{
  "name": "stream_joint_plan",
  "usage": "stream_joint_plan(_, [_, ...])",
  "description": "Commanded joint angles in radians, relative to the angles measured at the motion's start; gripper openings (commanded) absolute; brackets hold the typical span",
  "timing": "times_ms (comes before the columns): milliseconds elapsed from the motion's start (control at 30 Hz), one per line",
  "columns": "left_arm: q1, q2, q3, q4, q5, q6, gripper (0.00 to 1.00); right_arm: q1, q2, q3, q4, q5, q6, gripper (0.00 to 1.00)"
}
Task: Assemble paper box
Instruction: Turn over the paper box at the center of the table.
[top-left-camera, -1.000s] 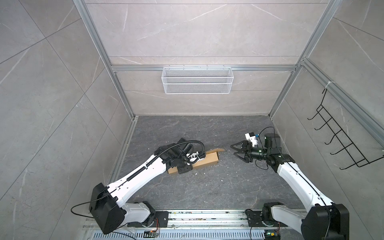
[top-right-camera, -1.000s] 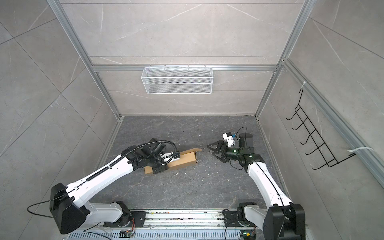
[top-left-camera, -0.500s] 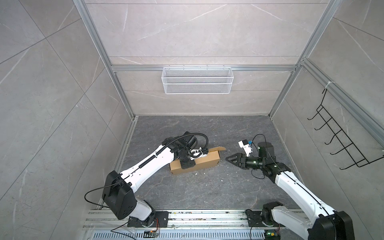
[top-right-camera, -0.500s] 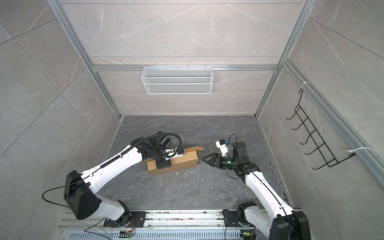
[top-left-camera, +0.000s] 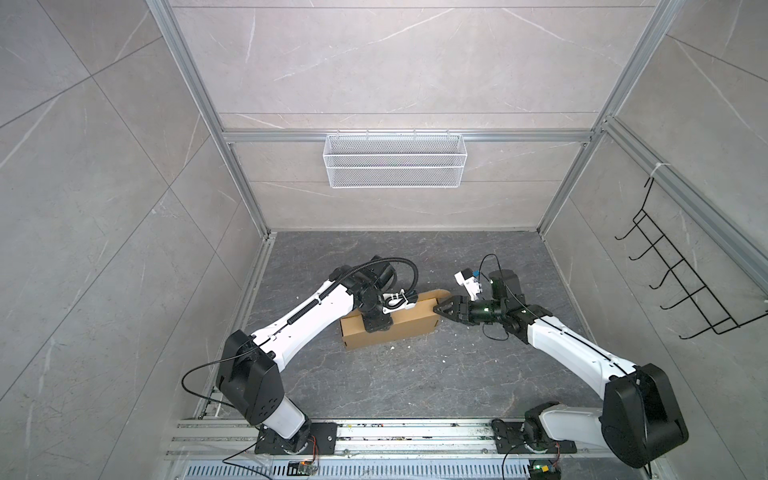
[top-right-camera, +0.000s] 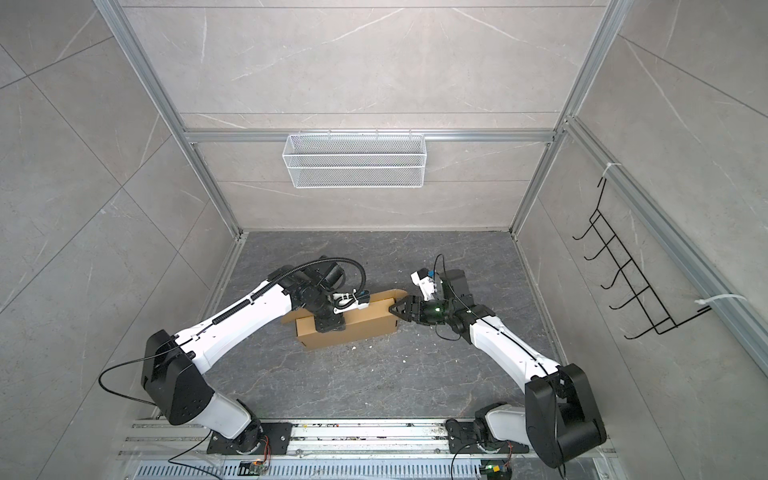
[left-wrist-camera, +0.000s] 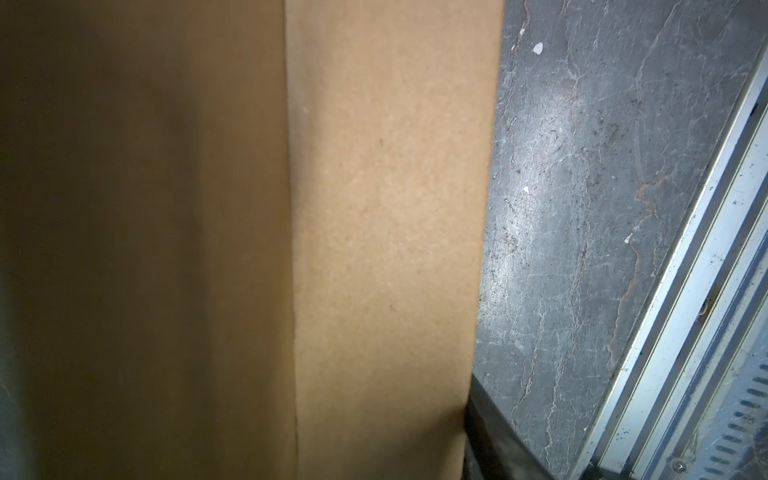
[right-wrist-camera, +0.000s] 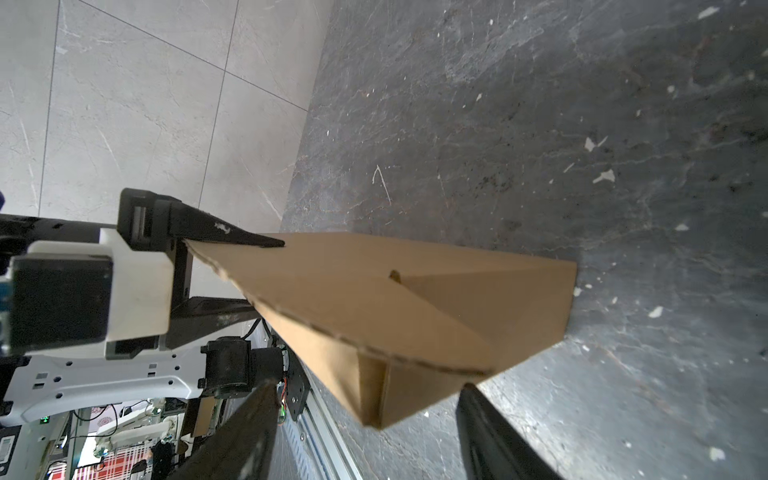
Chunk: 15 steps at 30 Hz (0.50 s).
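Change: since a second ago the right hand (top-left-camera: 437, 309) has moved in from well apart to the end of the box (top-left-camera: 409, 326); the left arm has shifted and turned the box a little on the desk.
Box: it stands on the dark desk (top-left-camera: 415, 382), near the middle, between the two arms; one end flap is not yet folded in.
Left hand (top-left-camera: 376, 326): half closed over the upper edge of the box, one finger on each side of the wall, holding it.
Right hand: jaws part open and narrowing, around the end corner of the box in the wrist view (right-wrist-camera: 365, 415); no clear grip yet.
Risk: if the right hand pushes the end before the flap lines up, the wall may buckle, or the box may slide out of the left hand.
Risk two: a pinch on the corner only would crush the cardboard.
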Motion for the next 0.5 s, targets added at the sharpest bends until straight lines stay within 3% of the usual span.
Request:
stream_joint_plan(0, [-0.001,0.053,-0.008,0.004,0.079,0.01,0.35,0.005,0.034,0.042,0.039,0.01,0.013,0.68])
stream_joint_plan(200, [0.0,0.062,-0.005,0.002,0.081,0.008,0.34,0.006,0.064,0.039,0.051,0.012,0.025,0.61])
stream_joint_plan(367, [0.0,0.068,-0.005,0.005,0.081,0.009,0.33,0.006,0.1,0.002,0.096,0.014,0.047,0.41])
stream_joint_plan(467, [0.0,0.07,-0.006,0.005,0.082,0.009,0.32,0.005,0.118,-0.007,0.105,0.016,0.058,0.37])
